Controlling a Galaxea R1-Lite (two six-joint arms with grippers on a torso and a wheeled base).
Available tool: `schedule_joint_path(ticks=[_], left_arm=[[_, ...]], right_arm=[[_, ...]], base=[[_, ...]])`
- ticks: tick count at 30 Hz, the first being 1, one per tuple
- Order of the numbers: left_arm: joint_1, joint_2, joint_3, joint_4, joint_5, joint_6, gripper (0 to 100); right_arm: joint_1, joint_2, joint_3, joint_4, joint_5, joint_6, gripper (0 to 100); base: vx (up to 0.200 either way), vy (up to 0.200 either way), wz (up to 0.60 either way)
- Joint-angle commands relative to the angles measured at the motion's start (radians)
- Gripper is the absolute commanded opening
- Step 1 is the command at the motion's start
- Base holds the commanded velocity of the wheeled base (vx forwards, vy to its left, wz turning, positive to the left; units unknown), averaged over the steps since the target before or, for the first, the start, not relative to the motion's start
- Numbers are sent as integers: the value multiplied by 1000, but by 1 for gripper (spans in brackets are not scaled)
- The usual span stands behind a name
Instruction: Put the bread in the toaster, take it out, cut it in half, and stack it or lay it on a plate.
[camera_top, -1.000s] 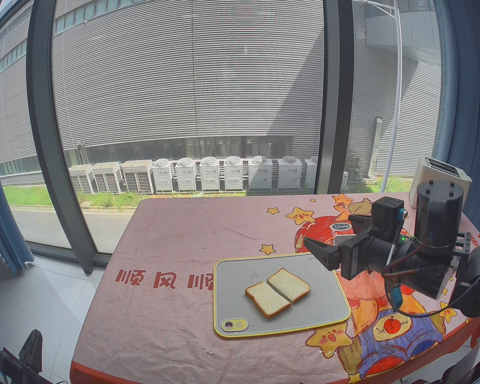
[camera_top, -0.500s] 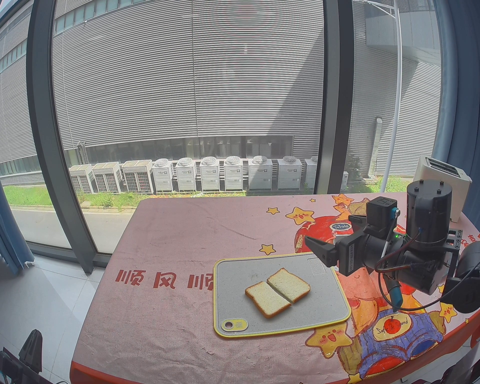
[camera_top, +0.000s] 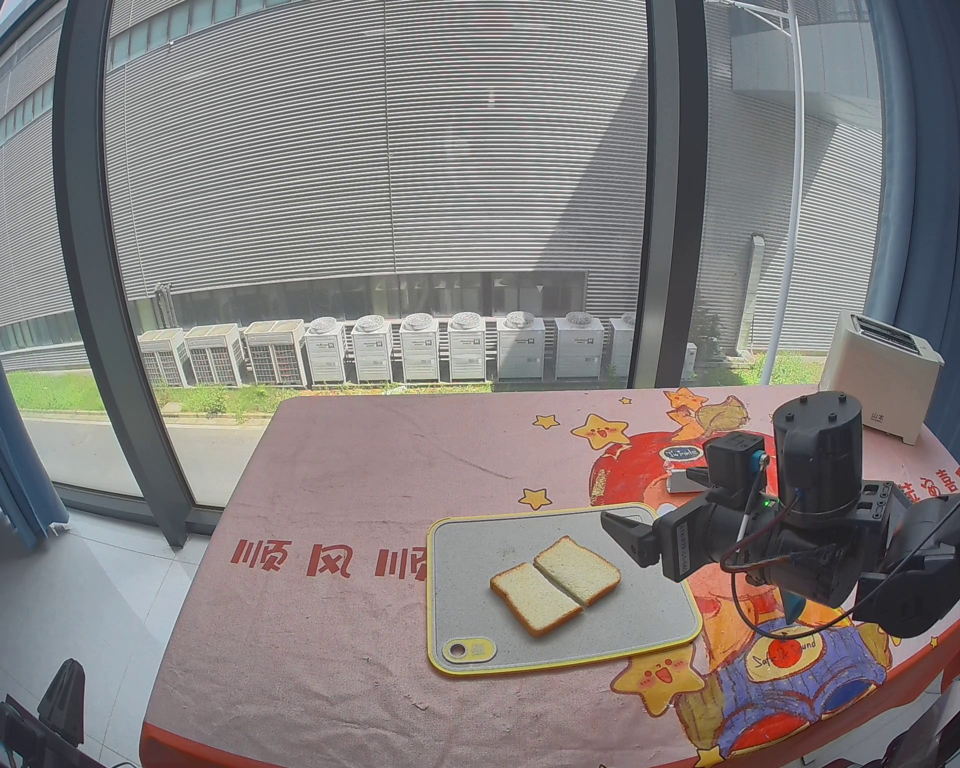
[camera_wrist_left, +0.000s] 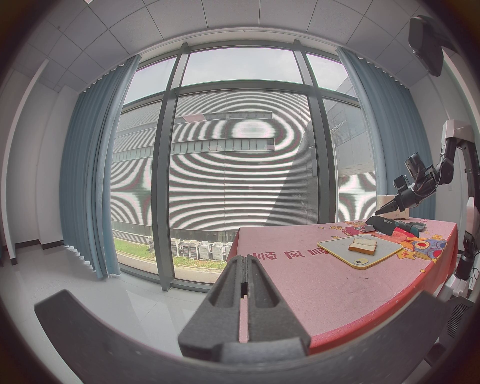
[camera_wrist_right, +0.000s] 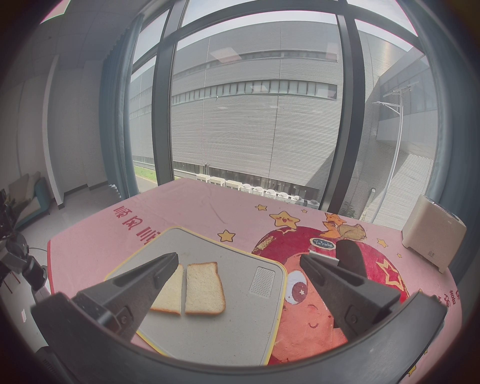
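Two halves of a cut bread slice (camera_top: 555, 585) lie side by side on a grey cutting board (camera_top: 470, 560) with a yellow rim. My right gripper (camera_top: 628, 532) hangs open just above the board's right edge, a little to the right of the bread. From the right wrist the fingers (camera_wrist_right: 150, 280) stand wide apart with the bread (camera_wrist_right: 204, 287) on the board (camera_wrist_right: 235, 320) beyond them. A cream toaster (camera_top: 885, 372) stands at the table's far right corner. My left gripper (camera_wrist_left: 243, 272) is shut and empty, held low off the table's left side.
A black-handled knife (camera_wrist_right: 350, 255) lies on the tablecloth behind the board, close to my right arm. The pink printed tablecloth (camera_top: 350, 470) covers the table up to a large window. The toaster (camera_wrist_right: 432, 232) is well apart from the board.
My right gripper has come down and moved left, from beside the board to over its right edge. The bread and board have not moved.
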Motion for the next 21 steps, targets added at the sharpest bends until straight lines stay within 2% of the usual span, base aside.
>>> schedule_joint_path(ticks=[1,21], left_arm=[[0,-16,18,-1,0,0,0],[0,-16,18,-1,0,0,0]], right_arm=[[0,49,3,-1,-1,0,100],[-1,150,9,-16,-9,4,100]], base=[[0,0,0],[0,0,0]])
